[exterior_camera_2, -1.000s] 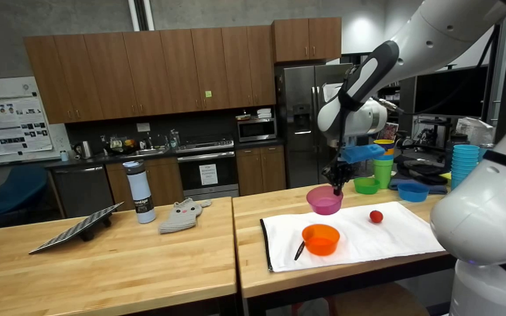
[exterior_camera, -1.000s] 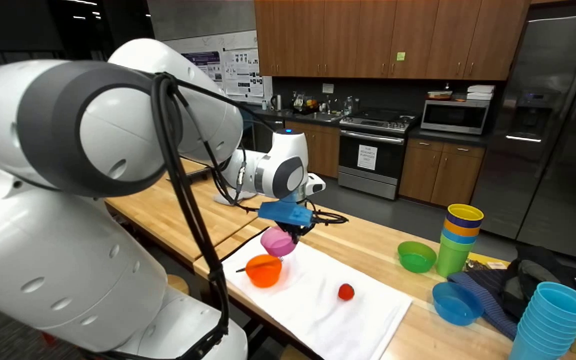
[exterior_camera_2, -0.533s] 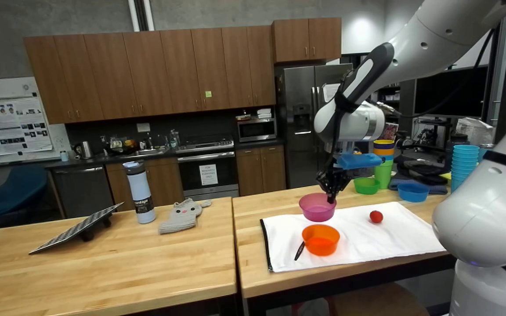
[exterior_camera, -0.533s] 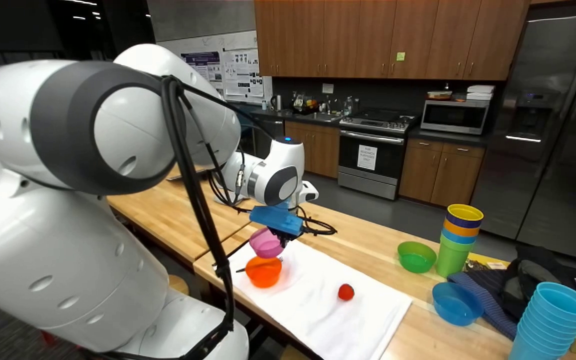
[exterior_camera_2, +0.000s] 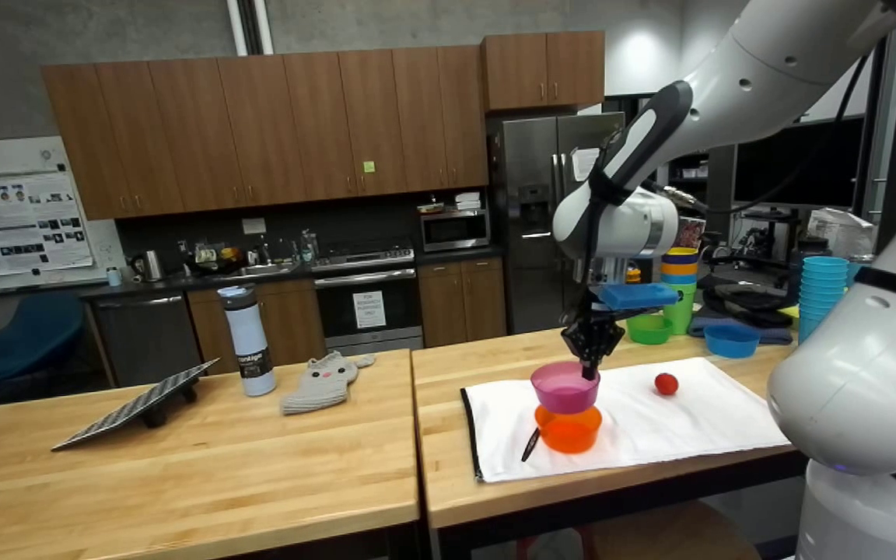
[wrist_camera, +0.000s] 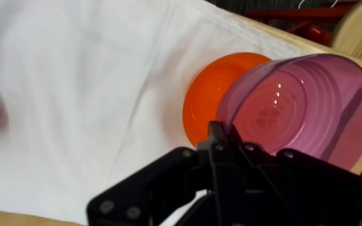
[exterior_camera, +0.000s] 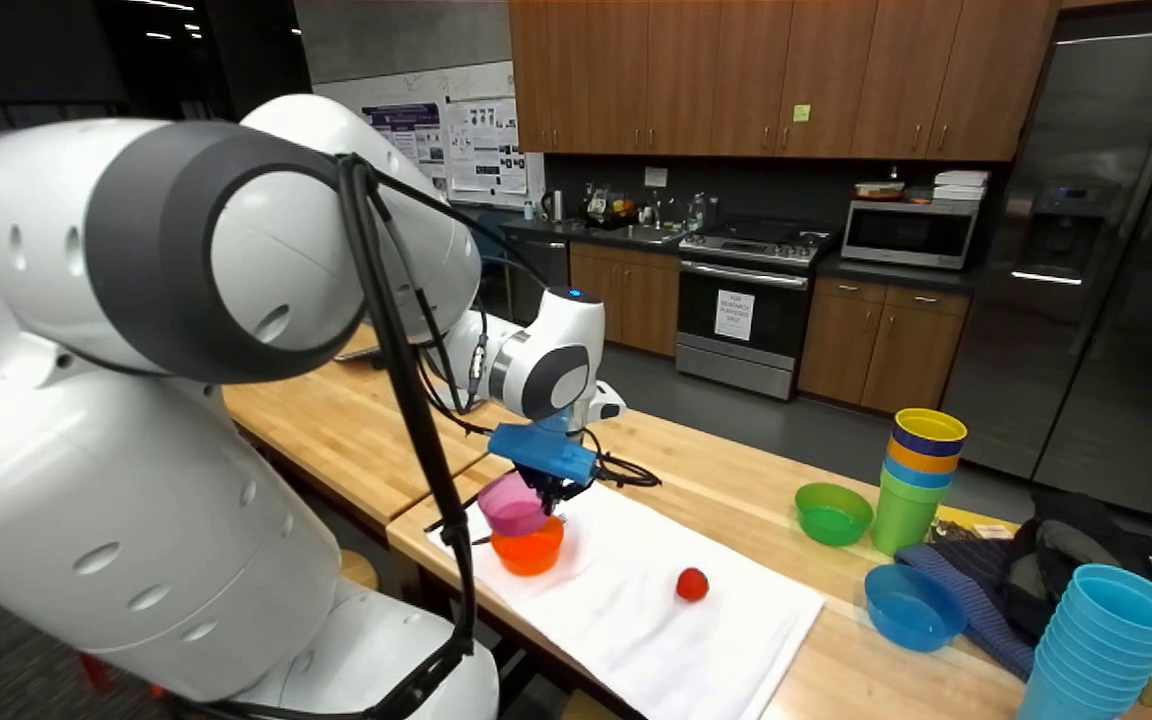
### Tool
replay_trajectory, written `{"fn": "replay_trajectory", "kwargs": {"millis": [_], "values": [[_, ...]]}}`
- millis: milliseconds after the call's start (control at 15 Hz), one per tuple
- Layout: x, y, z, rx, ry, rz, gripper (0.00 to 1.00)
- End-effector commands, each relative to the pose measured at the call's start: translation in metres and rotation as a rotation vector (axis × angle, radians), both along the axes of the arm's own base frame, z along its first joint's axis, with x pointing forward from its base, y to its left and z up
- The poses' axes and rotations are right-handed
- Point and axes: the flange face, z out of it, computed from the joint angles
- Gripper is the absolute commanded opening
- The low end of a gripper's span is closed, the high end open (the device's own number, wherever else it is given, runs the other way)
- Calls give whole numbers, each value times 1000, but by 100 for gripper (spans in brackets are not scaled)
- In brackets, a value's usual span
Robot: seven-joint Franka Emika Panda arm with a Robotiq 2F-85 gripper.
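So compared with a second ago, the translucent pink-purple round plastic bowl (exterior_camera_2: 562, 393) has come down and ended up closer to the translucent orange round plastic bowl (exterior_camera_2: 570, 435). There used to be a gap between the two in an exterior view; now the pink one overlaps the orange one in both exterior views. Can't tell if they actually touch. The black two-finger gripper (wrist_camera: 224, 127) came down with it and is still pinched on the pink bowl's rim, fingers nearly together with just that thin wall between them. The orange bowl hasn't budged on the white cloth (exterior_camera_2: 689, 412), nor have the dark pen-like stick (exterior_camera_2: 530, 445) at its side and the red ball (exterior_camera_2: 666, 383) farther off.

As for the pink bowl: it's held above the cloth, partly over the orange one, mouth up and pretty level in an exterior view. From the wrist view you look right into it: glossy see-through sides, ring-shaped ridges around the base, a faint mark mid-bottom and a few bright glints. A dark slanting streak shows through the side away from the fingers, not sure what that is.
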Motion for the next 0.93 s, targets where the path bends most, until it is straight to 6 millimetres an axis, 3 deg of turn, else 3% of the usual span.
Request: {"fn": "replay_trajectory", "kwargs": {"millis": [0,467,867], "values": [[-6,4,-10,26,48,27,1],[-12,-4,-23,19,87,15,1],[0,-22,-22,17,69,-46,1]]}}
